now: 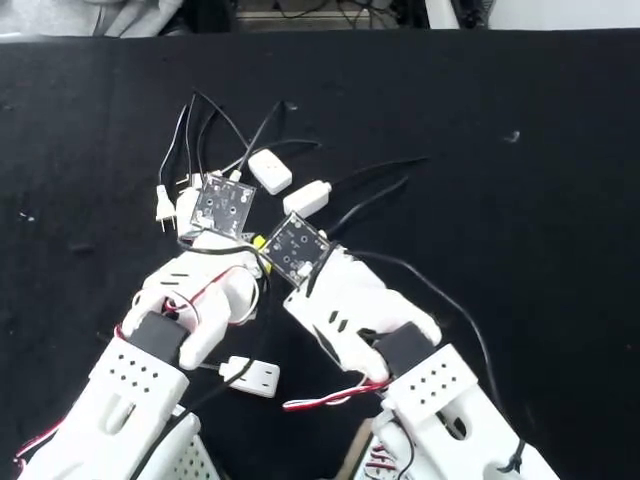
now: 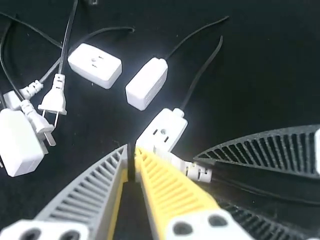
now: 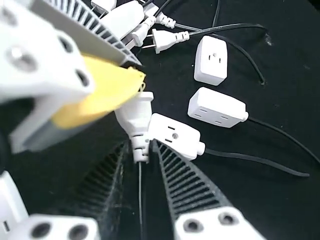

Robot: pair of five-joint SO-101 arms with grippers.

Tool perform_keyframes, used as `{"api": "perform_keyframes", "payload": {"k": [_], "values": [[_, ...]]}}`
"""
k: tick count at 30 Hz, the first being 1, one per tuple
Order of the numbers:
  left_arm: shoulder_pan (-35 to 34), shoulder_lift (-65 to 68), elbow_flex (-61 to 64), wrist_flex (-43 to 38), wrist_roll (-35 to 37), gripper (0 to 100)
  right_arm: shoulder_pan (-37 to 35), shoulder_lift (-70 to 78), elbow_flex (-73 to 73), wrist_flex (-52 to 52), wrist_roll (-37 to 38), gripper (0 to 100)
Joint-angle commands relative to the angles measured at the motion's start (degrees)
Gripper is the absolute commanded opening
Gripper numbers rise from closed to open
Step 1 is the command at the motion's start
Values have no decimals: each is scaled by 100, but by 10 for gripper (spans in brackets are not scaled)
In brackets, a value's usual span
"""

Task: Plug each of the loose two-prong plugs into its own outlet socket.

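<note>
A wide stretch of black table (image 1: 70, 130) runs from the left edge up to the back edge. Next, a loose plug (image 1: 163, 207) lies among black cords (image 1: 200, 130), prongs toward the arms. The left gripper (image 2: 131, 150) is pinched closed, with nothing seen between its fingers. Close against it, the right gripper (image 3: 140, 147) clamps a plug (image 3: 136, 115) by its tail, long axis in line with the fingers, beside a socket (image 3: 175, 135). Rightward the table runs wide again

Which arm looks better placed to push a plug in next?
Right. The right claw grips a white plug beside an outlet socket; the left claw holds no plug.
</note>
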Motion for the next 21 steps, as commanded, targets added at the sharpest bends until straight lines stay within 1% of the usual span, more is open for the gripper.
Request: {"api": "perform_keyframes", "payload": {"k": [1, 3, 5, 10, 13, 15, 17, 20, 21], "values": [[40, 0, 48, -211, -9, 30, 105, -207, -374, -141, -62, 11], [145, -9, 57, -185, -9, 30, 105, -207, -365, -141, -44, 11], [101, -9, 31, -176, -9, 30, 105, -198, -321, -123, -26, 11], [-224, -9, 40, -158, -9, 30, 202, -171, -277, -62, -9, 11], [-514, -35, -163, 185, -9, 30, 501, -171, -523, 413, 105, 11], [-813, -167, -462, 633, -9, 30, 668, -171, -866, 949, 255, 11], [-1270, -422, -796, 1134, -26, 30, 695, -171, -1235, 1582, 396, 11], [-2220, -870, -1112, 1846, -70, 33, 651, -171, -1780, 2514, 835, 11], [-2589, -1020, -1138, 2127, -185, 33, 589, -171, -1956, 2831, 1037, 11]]}}
